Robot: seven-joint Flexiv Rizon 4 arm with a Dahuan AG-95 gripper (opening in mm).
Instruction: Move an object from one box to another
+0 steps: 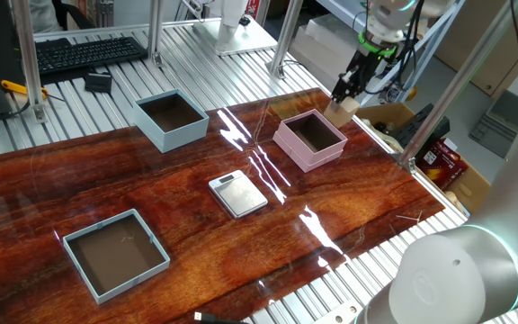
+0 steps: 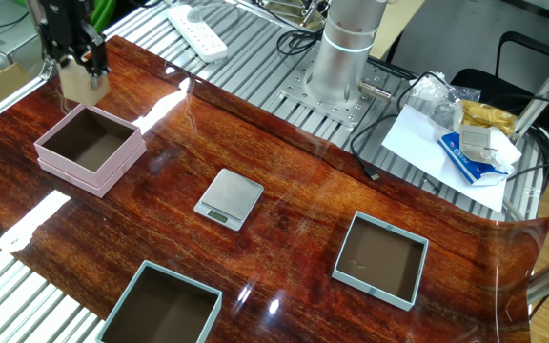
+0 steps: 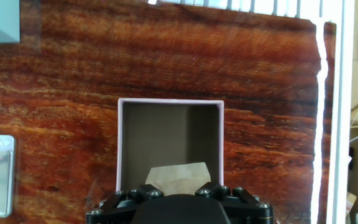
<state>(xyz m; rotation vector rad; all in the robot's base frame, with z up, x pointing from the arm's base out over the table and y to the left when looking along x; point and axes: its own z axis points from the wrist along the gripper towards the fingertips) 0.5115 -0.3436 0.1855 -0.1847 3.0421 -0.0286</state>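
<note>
Gripper [image 3: 178, 186] body fills the bottom of the hand view, fingers clenched on the tan wooden cube [image 3: 178, 176], which pokes out just past the black housing. Cube is held in the air, not resting on anything; same thing in one fixed view, cube [image 1: 342, 112] pinched under the gripper [image 1: 343, 101], and in the other fixed view, cube [image 2: 83, 83] hanging from the gripper [image 2: 81, 69]. Directly below and ahead of the fingertips sits the pink box [image 3: 169, 103], open top, dark brown inside, nothing in it; cube hangs over its near edge in the hand view, and just off the box's rim [image 1: 308, 148] in one fixed view. Silver scale [image 1: 238, 193] lies on the wooden tabletop [image 1: 151, 198] near the pink box, on the side away from the gripper. Pale blue box [image 1: 171, 121] stands well apart from the gripper, past the scale, dark inside, empty. Wider blue-grey tray-like box [image 1: 115, 253] is farthest from the gripper, at the opposite table corner. Keyboard [image 1: 88, 51] sits off the table, beyond the pale blue box.
</note>
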